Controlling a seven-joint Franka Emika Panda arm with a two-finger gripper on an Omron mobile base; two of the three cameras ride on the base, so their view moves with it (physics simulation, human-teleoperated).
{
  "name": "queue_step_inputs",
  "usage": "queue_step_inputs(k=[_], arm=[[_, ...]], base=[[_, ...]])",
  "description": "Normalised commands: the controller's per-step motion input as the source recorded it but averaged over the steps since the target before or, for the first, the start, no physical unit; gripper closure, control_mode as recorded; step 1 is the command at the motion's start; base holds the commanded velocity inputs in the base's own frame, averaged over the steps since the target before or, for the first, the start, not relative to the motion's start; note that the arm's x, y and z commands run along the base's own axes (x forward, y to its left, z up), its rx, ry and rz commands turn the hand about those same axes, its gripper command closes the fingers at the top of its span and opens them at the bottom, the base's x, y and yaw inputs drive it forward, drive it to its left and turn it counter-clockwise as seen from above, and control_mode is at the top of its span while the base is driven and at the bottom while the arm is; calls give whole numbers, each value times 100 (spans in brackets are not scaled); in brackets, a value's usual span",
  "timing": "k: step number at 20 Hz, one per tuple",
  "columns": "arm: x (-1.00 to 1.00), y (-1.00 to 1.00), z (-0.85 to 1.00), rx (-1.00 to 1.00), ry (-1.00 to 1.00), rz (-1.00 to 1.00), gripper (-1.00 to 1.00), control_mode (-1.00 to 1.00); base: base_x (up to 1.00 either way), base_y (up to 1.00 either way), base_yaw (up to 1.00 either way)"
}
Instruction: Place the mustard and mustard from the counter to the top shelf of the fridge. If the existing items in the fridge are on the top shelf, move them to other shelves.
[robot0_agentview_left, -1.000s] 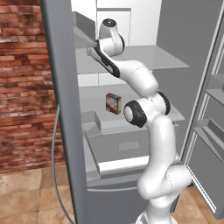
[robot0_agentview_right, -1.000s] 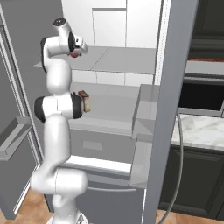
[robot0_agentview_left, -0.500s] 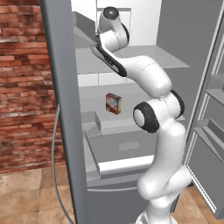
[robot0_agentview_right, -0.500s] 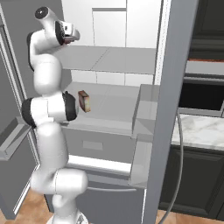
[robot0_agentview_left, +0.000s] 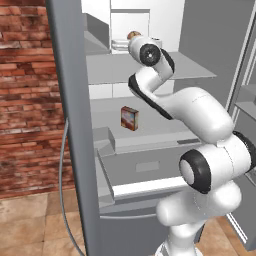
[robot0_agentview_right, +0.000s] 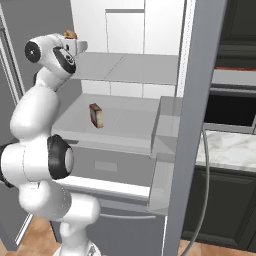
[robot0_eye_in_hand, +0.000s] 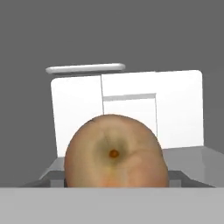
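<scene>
My gripper (robot0_agentview_left: 133, 39) is high inside the open fridge (robot0_agentview_left: 70, 125), above the grey top shelf (robot0_agentview_left: 187, 67), and is shut on the small red-orange apple (robot0_agentview_left: 132, 34). From the right the apple (robot0_agentview_right: 69, 34) shows as a small brown lump at the gripper (robot0_agentview_right: 74, 40), over the shelf's left end (robot0_agentview_right: 125, 67). The apple (robot0_eye_in_hand: 114, 153) looms large in the hand view and hides the fingertips. The small box with the reddish front (robot0_agentview_left: 129, 118) stands upright on the white shelf (robot0_agentview_right: 125, 112) below. A strip of marble counter (robot0_agentview_right: 232, 150) shows at the right. The mustard bottles are out of view.
The grey drawer (robot0_agentview_left: 150, 165) sits under the white shelf. The fridge's open doors flank the arm, with a door bin (robot0_agentview_right: 167, 125) on the right one. Dark cabinets and a black oven (robot0_agentview_right: 235, 105) stand beyond the right door. My elbow bulges in front of the shelves.
The arm has swung its elbow outward and lower in front of the fridge. The hand, still holding the apple, rose and then settled a little lower beside the top shelf. The box stayed put.
</scene>
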Motion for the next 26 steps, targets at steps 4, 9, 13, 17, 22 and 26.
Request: queue_step_inputs(k=[4, 9, 13, 17, 22, 26], arm=[[-100, -70, 22, 11, -44, 0, 100, -100], [-100, -55, 54, 2, -17, 1, 100, -100], [-100, -47, 56, 0, 3, 4, 100, -100], [-100, -53, 17, 0, 15, 5, 100, -100], [-100, -53, 17, 0, 23, 5, 100, -100], [-100, -50, 71, 0, 34, 1, 100, -100]], base=[[0, 0, 0], [0, 0, 0], [0, 0, 0], [0, 0, 0], [0, 0, 0], [0, 0, 0]])
